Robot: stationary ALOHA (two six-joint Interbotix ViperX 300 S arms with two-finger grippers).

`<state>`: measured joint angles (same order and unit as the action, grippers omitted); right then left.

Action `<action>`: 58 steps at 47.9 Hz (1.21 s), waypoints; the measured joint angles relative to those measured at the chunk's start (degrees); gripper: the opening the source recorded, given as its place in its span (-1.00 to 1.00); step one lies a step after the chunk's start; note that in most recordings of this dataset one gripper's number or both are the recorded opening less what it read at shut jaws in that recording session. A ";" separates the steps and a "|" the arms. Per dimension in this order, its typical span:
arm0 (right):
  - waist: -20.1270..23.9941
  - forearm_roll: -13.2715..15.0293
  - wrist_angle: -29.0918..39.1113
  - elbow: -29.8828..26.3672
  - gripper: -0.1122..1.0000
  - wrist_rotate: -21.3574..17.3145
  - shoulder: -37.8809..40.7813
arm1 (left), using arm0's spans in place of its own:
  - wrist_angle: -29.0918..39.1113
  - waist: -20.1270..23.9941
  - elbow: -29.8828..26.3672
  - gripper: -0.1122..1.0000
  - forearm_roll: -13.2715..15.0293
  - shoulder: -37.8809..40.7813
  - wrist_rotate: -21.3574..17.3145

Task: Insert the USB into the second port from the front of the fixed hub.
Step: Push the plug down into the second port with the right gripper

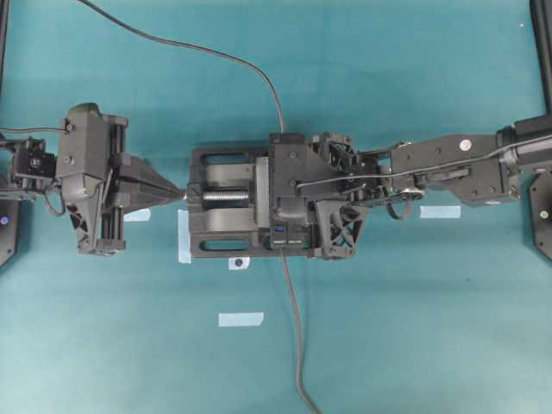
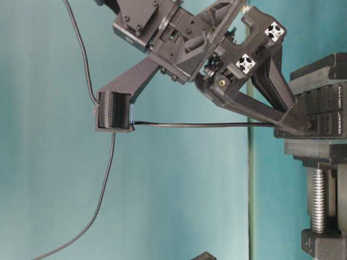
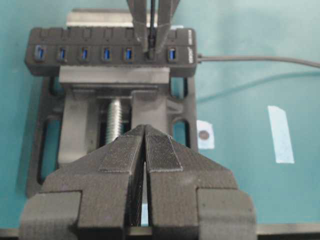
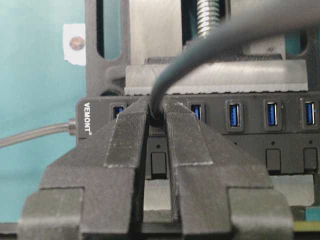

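Hub point(image 3: 110, 52): long black strip with a row of blue ports, clamped across the vise point(image 1: 226, 213); marked VEMONT at one end. In the left wrist view it lies across the top of the frame, with its own cable point(image 3: 260, 59) leaving at 3 o'clock. Blue ports show either side of the right gripper's fingers; the port between them is covered.

USB point(image 4: 156, 119): small black plug, mostly hidden, pinched between the right gripper's fingertips and standing at the second port from the VEMONT end. How deep it sits cannot be told. Its grey cable point(image 4: 210, 47) arches up and away toward 1 o'clock in the right wrist view.

Right gripper point(image 4: 156, 125): closed on the USB, fingers angled down onto the hub. Overhead, its arm point(image 1: 448, 168) reaches in from 3 o'clock and the wrist covers the hub's middle.

Left gripper point(image 3: 145, 145): fingers pressed together, holding nothing. It points at a shallow downward slant at the vise's silver screw point(image 3: 114, 120), its tips just beside the screw end in the overhead view, coming from 9 o'clock.

Vise: black, bolted flat, slots in its base.

Table point(image 1: 414, 328): teal surface. Pale tape strips point(image 1: 241, 319) lie around the vise; one small white patch point(image 3: 204, 134) carries a dark dot. A cable point(image 1: 295, 336) runs off toward 6 o'clock, another toward 11 o'clock.
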<state>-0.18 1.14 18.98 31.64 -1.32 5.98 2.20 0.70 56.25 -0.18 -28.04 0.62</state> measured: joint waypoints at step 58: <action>0.00 -0.09 1.05 -0.26 -0.73 0.00 0.18 | 0.00 0.00 0.09 -0.79 -0.09 0.35 0.00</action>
<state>-0.18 1.05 20.04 31.38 -1.32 6.15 2.20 0.70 56.34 -0.26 -27.69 0.62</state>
